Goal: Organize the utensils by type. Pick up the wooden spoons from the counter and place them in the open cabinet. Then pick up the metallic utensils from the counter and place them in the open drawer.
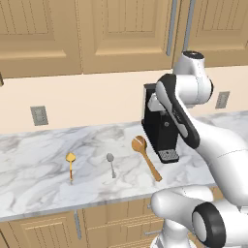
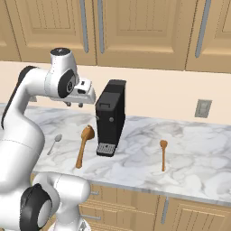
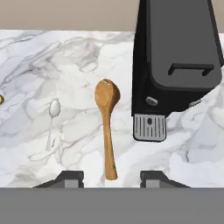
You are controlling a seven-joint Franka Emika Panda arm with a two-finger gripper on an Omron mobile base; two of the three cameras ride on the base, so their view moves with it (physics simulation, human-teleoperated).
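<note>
The step in hand, as I judge it, is the pick of the wooden spoon (image 3: 107, 127), which lies flat on the worktop (image 3: 52, 65), directly below the gripper (image 3: 111, 178) and centred between its two tips. The gripper is apart and empty, high above the spoon and not touching it.

To do it well, I would lower straight down and close across the handle, not on the round bowl, because the handle is thin and straight and runs between the fingers. A grasp near the middle of the handle should keep the spoon from tipping. The coffee machine (image 3: 177, 65) stands just beside the spoon, on the right of the gripper, so the right finger needs care during the descent. The silver spoon (image 3: 52, 120) lies on the left, well apart, and the gold utensil (image 1: 70, 164) is further to that side.

The arm (image 1: 181, 114) is folded: it rises from the base, bends forward over the worktop edge, and the hand points down at the worktop.
</note>
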